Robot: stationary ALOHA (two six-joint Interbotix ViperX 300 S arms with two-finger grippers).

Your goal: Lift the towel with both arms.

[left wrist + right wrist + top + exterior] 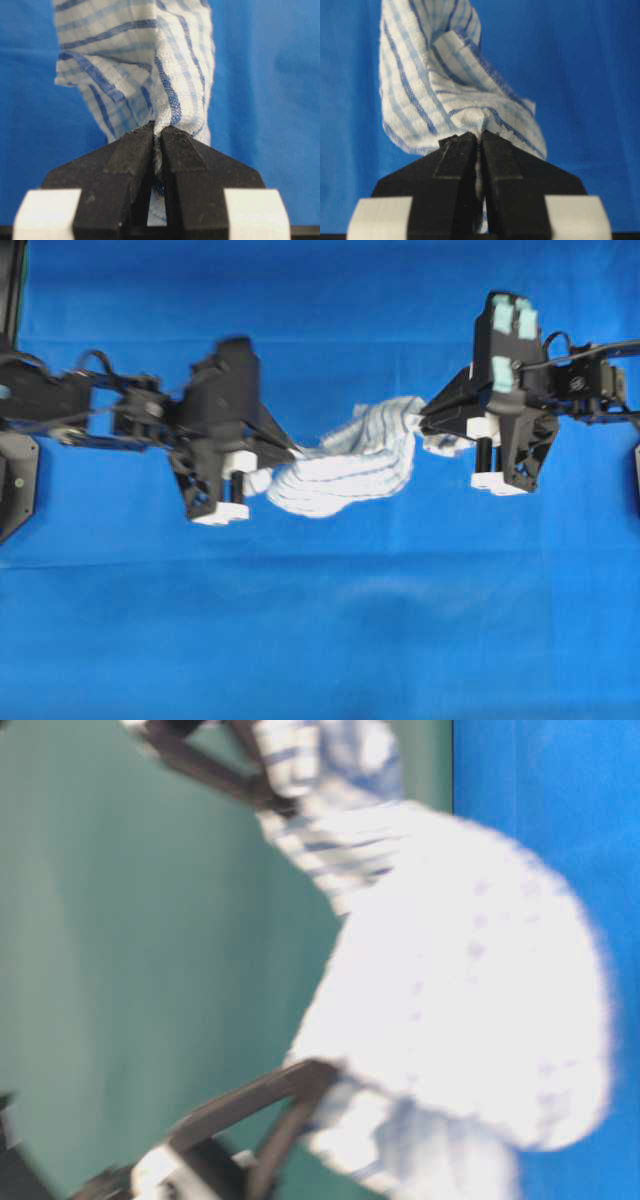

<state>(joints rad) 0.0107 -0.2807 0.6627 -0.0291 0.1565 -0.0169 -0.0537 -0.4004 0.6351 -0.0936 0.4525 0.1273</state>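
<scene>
Towel: the towel (345, 465) hung slack between my two claws, near the centre of the overhead view, clear of the blue cloth (320, 640) below as far as I could judge.
Shape: it sagged in a bunched fold toward 6 o'clock, with one end at 9 o'clock and the other at 3 o'clock.
Feel: I judged it light, thin and limp; it would drape and swing, not hold any form, and it could slide out of a shallow bite.
Best hold: I judged the two opposite edges right, each gathered deep between the fingers.
Left claw: my left claw (157, 135) was pressed together, pinching a gathered end of the towel at its tips.
Right claw: my right claw (480, 137) was likewise closed tight on the other end, fabric crumpled at the tips.
Table-level view: too blurred to add much; only white striped fabric and dark fingers showed.
</scene>
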